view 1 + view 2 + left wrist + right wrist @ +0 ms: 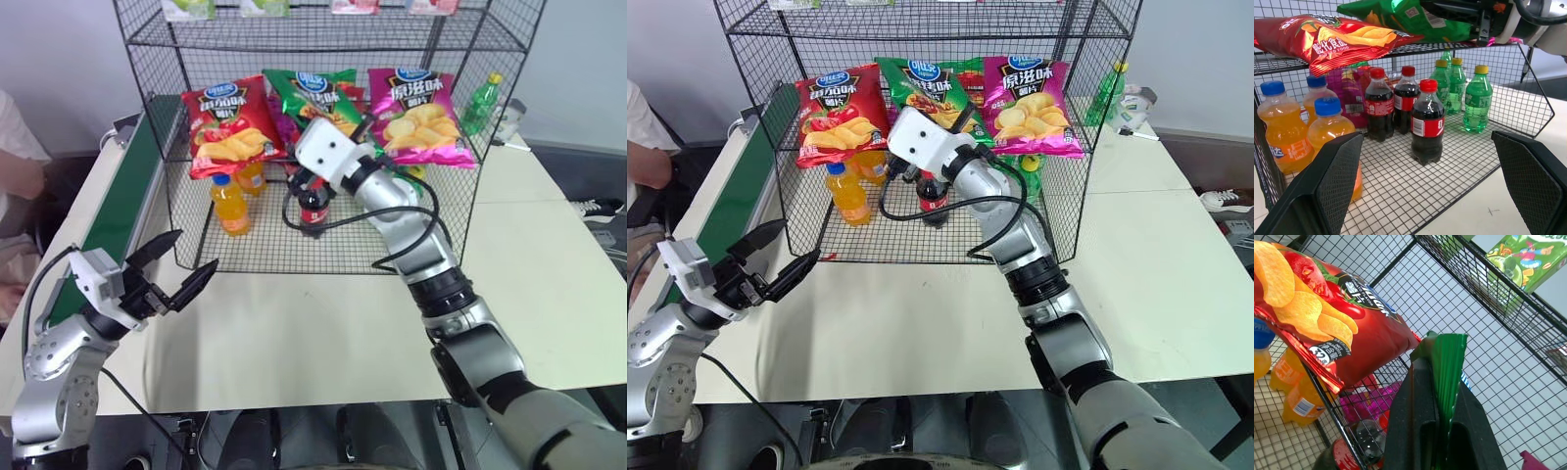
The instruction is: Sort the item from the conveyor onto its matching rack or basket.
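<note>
Placing step, seen from the head and both wrists. Your right gripper [1442, 431] has its two fingers pressed together on the bottom seam of the green crisp bag [318, 98] — the wrist view shows the green foil edge pinched flat between the black pads and standing up out of them. Ahead of those jaws the bag lies on the middle shelf of the black wire rack [157, 34], between the red crisp bag [230, 125] on one side and the magenta crisp bag [419, 116] on the other. Below the jaws, on the rack's bottom tier, stand orange, cola and green drink bottles.

Your left gripper [181, 269] hangs with its fingers wide apart and nothing between them, just beside the near end of the conveyor [118, 201], whose visible belt carries no other item.

Judged from this, the bag is at its matching shelf but not yet let go. The next move calls for parting the right fingers so the seam slips free, then drawing the hand straight back out of the rack's open front. Two hazards — the foil may cling to a pad and drag the bag off the shelf edge, and the wrist passes close above the cola bottle [313, 208].
</note>
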